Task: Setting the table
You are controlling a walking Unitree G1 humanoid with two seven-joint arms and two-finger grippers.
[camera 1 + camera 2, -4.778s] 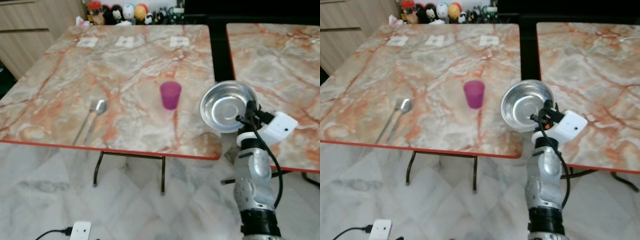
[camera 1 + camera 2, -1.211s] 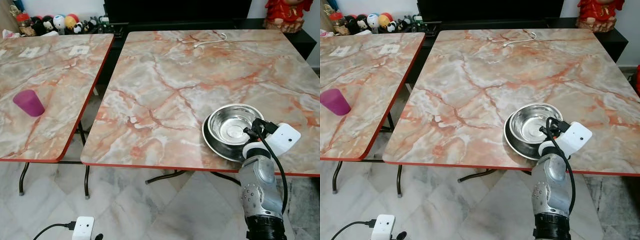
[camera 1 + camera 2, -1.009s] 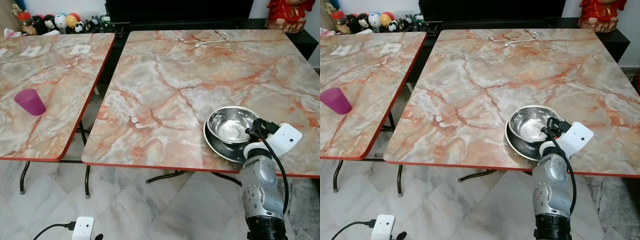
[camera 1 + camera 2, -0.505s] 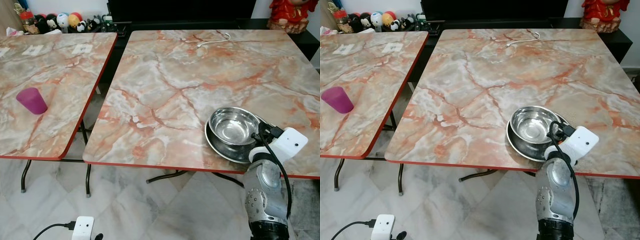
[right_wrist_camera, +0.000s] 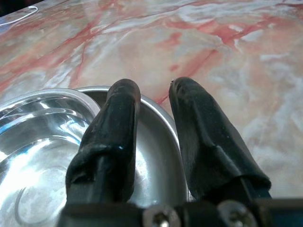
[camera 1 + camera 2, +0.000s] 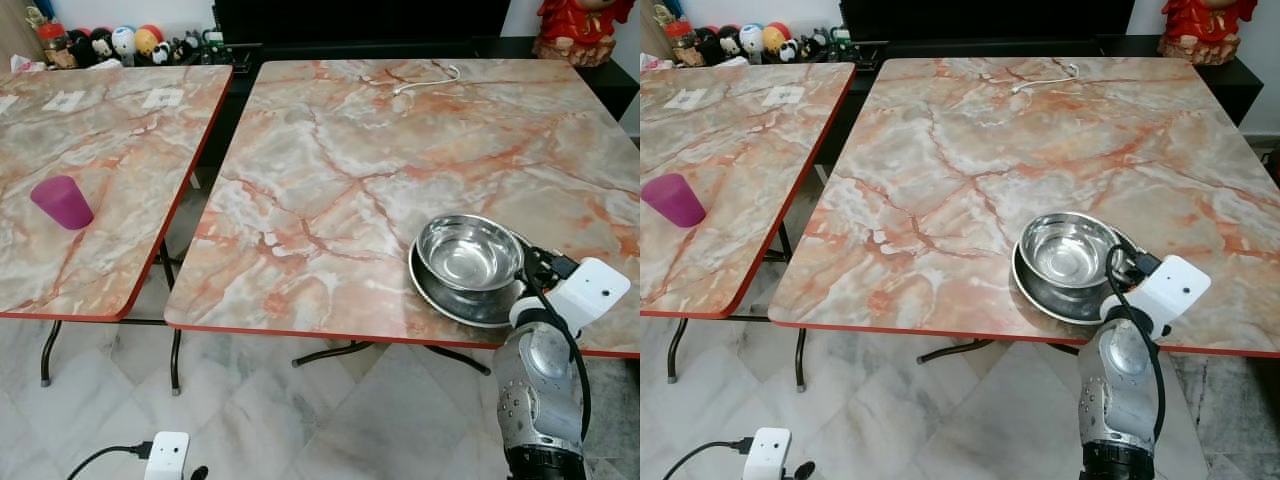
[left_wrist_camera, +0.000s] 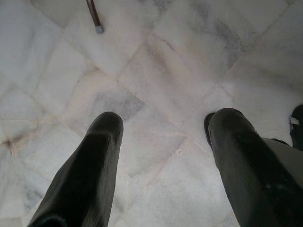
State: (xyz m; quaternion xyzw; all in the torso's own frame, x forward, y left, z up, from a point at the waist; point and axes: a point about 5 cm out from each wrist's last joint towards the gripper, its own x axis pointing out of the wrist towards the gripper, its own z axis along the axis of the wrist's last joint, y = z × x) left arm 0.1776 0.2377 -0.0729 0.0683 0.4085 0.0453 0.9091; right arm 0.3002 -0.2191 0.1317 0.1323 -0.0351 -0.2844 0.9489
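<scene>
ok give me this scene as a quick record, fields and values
bowl: steel bowl sits in a steel plate, near front edge of right table
right gripper: at the plate's rim, fingers slightly apart, gripping nothing
left gripper: open, hanging over the floor
cup: purple cup upright on left table
other: white cable at right table's far edge

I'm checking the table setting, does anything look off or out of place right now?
Slightly. The steel bowl sits off-centre in the steel plate, toward its far side. A white cable lies loose at the right table's far edge. The purple cup stands upright on the other table. Nothing is spilled.
</scene>
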